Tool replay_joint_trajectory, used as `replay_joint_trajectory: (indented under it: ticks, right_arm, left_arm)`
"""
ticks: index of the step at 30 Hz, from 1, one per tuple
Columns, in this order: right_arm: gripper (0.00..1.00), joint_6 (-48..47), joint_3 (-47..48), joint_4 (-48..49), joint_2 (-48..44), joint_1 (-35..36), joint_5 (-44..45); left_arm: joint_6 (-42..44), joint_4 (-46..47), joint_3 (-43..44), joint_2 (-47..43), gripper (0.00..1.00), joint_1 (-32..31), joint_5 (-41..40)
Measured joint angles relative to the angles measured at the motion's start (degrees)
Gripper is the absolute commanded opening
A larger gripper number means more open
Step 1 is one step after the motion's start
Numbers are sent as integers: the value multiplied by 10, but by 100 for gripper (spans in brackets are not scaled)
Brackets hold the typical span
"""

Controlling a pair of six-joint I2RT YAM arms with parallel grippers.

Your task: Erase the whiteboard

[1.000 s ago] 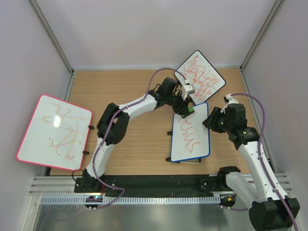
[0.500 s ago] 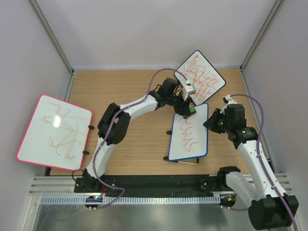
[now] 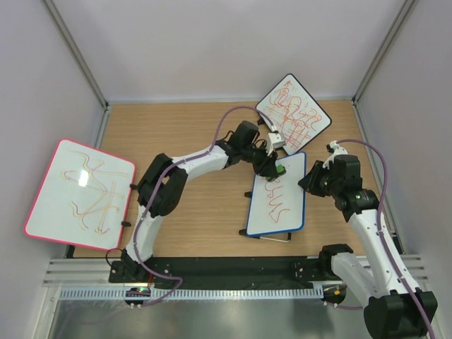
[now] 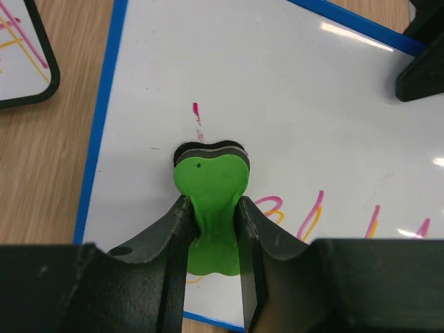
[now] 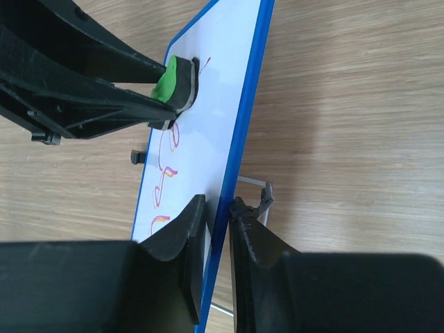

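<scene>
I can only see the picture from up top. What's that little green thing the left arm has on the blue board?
Observer: The left wrist view shows a green eraser squeezed in the left pincer.
Operator: Is it touching the board?
Observer: Yes. Its dark bottom layer sits against the whiteboard, just below a tiny red streak.
Operator: What's the other arm doing?
Observer: In the right wrist view, the right pincer pinches the board's blue edge from both sides.
</scene>
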Motion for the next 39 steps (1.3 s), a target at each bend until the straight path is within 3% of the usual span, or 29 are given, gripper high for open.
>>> replay_joint_trajectory:
  ticks: [9,17,22,39]
  right_arm:
    - [1,-15,-13,9,-18,0,-20]
    - [1,-19,-15,15,-23,-1,-27]
    - [1,-22,-16,15,-30,-1,-33]
    - [1,-24,-16,-4,-44,-1,-39]
  left_arm:
    - [51,-6,-57,-50,0,-19,-17]
    - [-9,-41,121,41,0,-16,-23]
    - [-22,-42,133,46,0,-17,-25]
    - [44,-47,-80,-47,0,8,-83]
